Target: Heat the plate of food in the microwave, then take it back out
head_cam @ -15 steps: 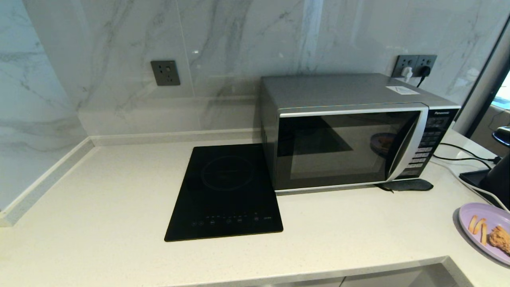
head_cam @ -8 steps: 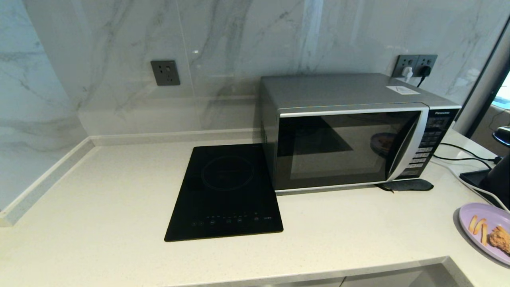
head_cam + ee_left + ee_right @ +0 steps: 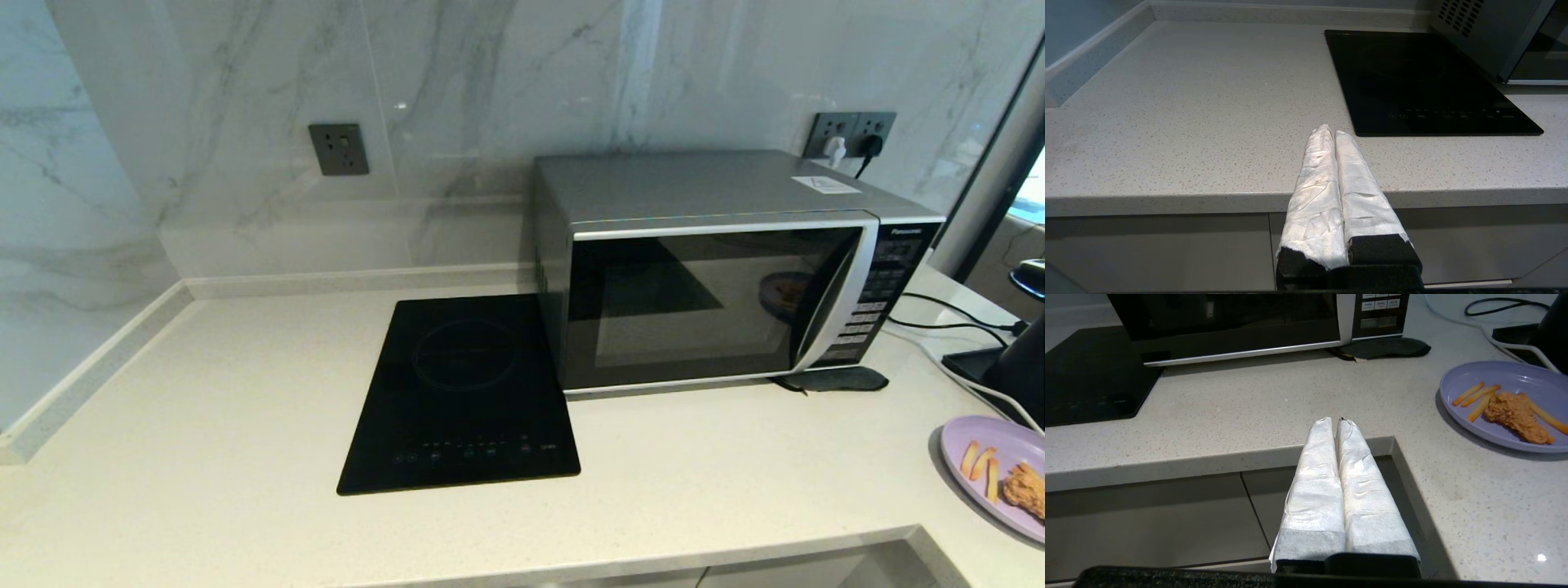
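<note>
Nothing on the counter has moved since the earlier frames: the head view shows the same counter with every item in the same spot and neither arm in sight. The microwave point(image 3: 718, 269) stands at the far right of the counter point(image 3: 245, 392) against the marble wall, its dark glass door closed. The plate of food point(image 3: 998, 474) sits on the counter at the near right, well apart from the microwave and cut off by the right edge of the head view; it carries a few orange fry sticks and 1 brown crumbed piece. A black induction hob point(image 3: 461, 396) lies flat just left of the microwave. A dark flat pad point(image 3: 833, 379) lies by the microwave's front right corner, and cables run over the counter to the right.

The left gripper point(image 3: 1330, 131) hangs off the near edge of the counter, its 2 white-wrapped fingers pressed together and holding nothing. The right gripper point(image 3: 1336, 424) hangs likewise off the near edge (left of the plate), fingers together and empty.
</note>
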Robot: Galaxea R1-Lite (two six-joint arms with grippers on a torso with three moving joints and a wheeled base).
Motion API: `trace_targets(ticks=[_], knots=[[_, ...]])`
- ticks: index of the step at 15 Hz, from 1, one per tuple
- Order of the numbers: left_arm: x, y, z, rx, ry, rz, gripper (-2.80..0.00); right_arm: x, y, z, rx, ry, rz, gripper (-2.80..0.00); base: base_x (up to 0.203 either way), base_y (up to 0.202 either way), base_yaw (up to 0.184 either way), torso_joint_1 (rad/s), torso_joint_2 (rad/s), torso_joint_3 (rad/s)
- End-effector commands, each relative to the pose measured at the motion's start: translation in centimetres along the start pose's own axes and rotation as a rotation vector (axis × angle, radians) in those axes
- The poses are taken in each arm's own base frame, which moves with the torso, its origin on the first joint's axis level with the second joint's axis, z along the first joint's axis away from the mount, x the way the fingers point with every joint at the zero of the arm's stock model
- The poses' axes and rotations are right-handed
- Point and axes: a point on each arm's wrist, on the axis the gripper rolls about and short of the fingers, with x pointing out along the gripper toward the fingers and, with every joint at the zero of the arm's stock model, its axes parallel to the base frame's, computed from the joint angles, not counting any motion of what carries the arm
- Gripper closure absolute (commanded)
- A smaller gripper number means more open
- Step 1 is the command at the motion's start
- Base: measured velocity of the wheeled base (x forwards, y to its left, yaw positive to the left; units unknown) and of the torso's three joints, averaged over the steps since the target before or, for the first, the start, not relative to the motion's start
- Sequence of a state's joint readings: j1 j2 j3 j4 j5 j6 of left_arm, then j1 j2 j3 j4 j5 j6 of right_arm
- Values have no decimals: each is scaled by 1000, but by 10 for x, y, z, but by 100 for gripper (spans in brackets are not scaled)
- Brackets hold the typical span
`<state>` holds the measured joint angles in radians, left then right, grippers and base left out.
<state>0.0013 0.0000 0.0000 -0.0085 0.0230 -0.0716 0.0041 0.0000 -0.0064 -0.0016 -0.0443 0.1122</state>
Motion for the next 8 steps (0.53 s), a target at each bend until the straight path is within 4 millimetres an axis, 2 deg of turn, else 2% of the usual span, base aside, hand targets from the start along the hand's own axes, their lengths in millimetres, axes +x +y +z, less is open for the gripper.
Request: trace_targets(ticks=[1, 8], knots=[[0, 0, 0, 0, 1, 0, 0, 1, 0, -3, 15, 11, -3, 0, 0, 0, 0, 0, 0, 0], [0, 0, 0, 0, 1, 0, 0, 1, 0, -2, 15, 9, -1, 0, 0, 0, 0, 0, 0, 0]])
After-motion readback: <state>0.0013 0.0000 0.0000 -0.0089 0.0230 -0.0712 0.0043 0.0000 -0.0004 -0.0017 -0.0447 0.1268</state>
